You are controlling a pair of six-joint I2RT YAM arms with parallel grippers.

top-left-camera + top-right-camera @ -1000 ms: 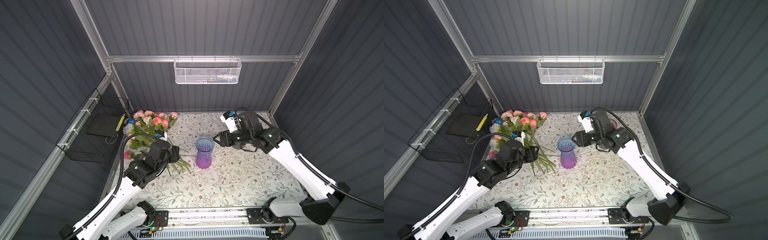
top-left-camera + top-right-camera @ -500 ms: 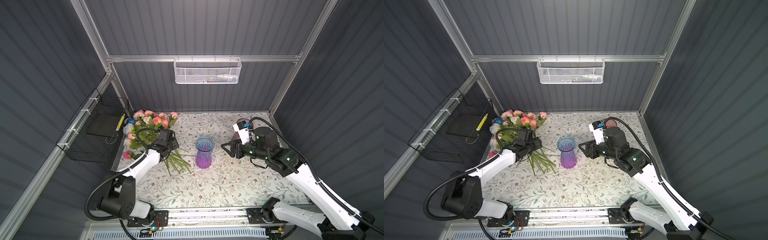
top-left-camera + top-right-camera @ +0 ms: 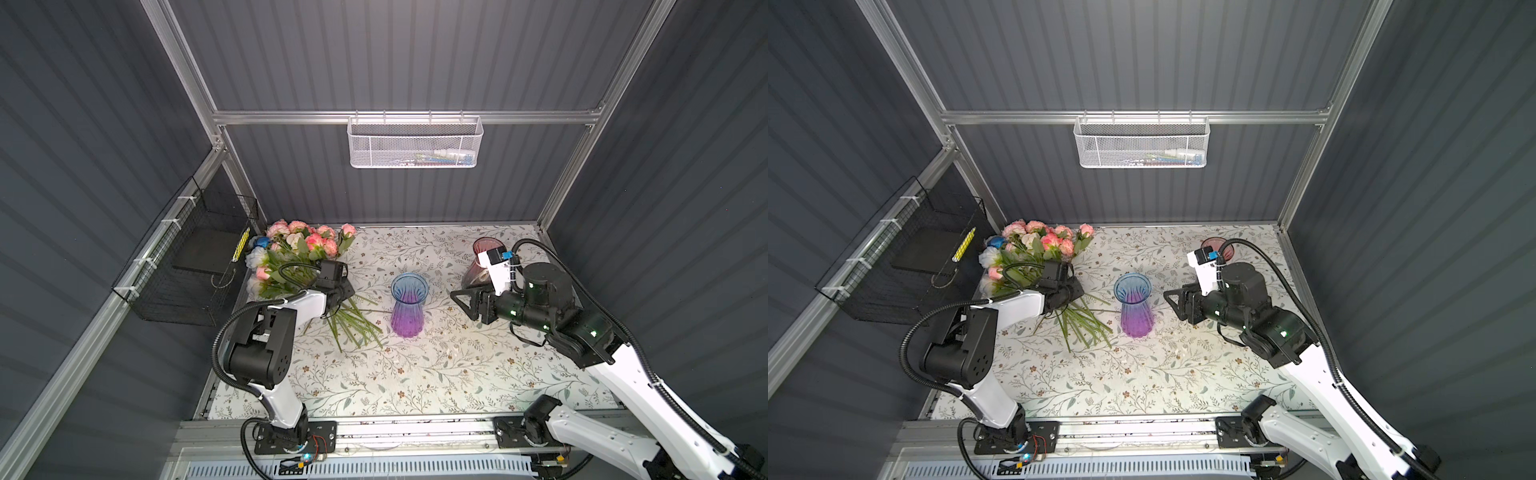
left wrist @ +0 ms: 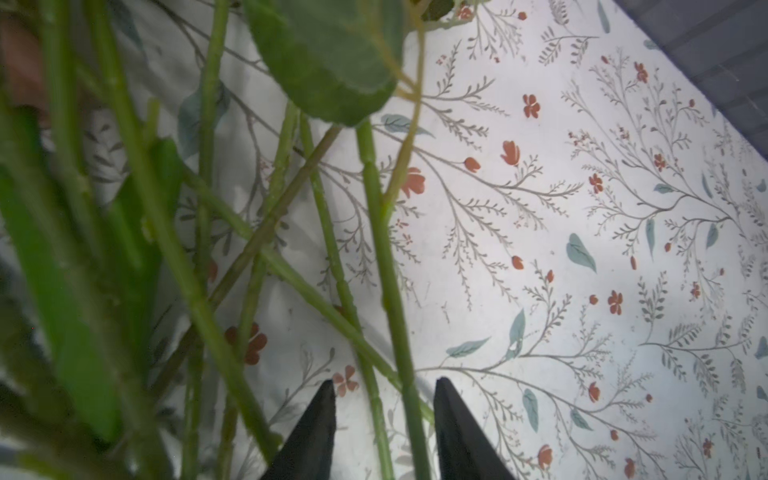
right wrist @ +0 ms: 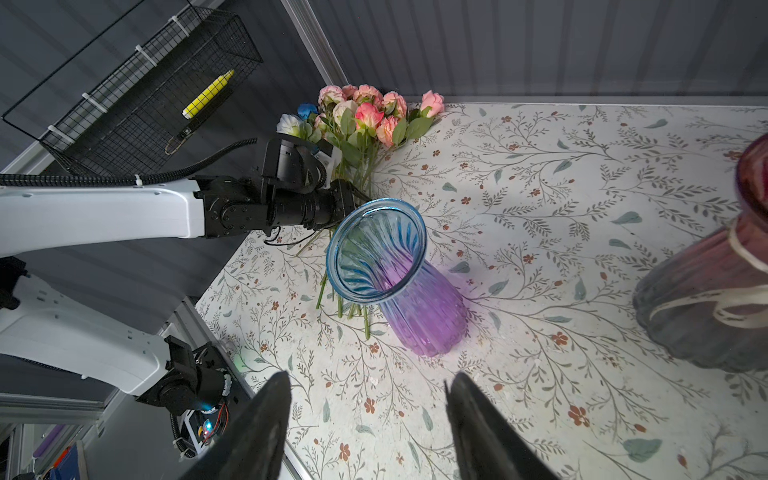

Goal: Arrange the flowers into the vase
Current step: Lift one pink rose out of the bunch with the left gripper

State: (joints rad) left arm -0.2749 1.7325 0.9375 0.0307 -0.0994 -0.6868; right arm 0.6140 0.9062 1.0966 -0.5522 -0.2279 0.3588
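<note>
At the far left of both top views a black wire basket (image 3: 183,266) hangs on the wall, out of my way. Just right of it the flowers (image 3: 297,249) lie flat on the patterned table (image 3: 415,382), in the left-middle of the frame. Pink, cream and white blooms and one blue one crowd toward the back-left corner, and the green stems (image 4: 384,249) fan out toward the centre. None is in the vase yet. I judge they lie this way so the bare stem ends face both the arm and the vase.

My left gripper (image 3: 344,291) sits low over the stems where they bunch, below the leaves, which I take to be the firmest place to grasp. In the left wrist view its jaws stand apart with two stems running between them. A gap shows beside one jaw, so I judge nothing is pinched yet.

In the centre the vase (image 3: 409,305) stands upright and empty, blue at its flared mouth and purple at its base. The stem tips lie near it.

Right of it my right gripper (image 3: 463,303) hovers clear of the vase and points at it, jaws wide apart and empty. I take it to be placed there to steady the vase. Behind that arm, toward the upper right of the table, a red vase (image 3: 481,246) stands unused.
</note>
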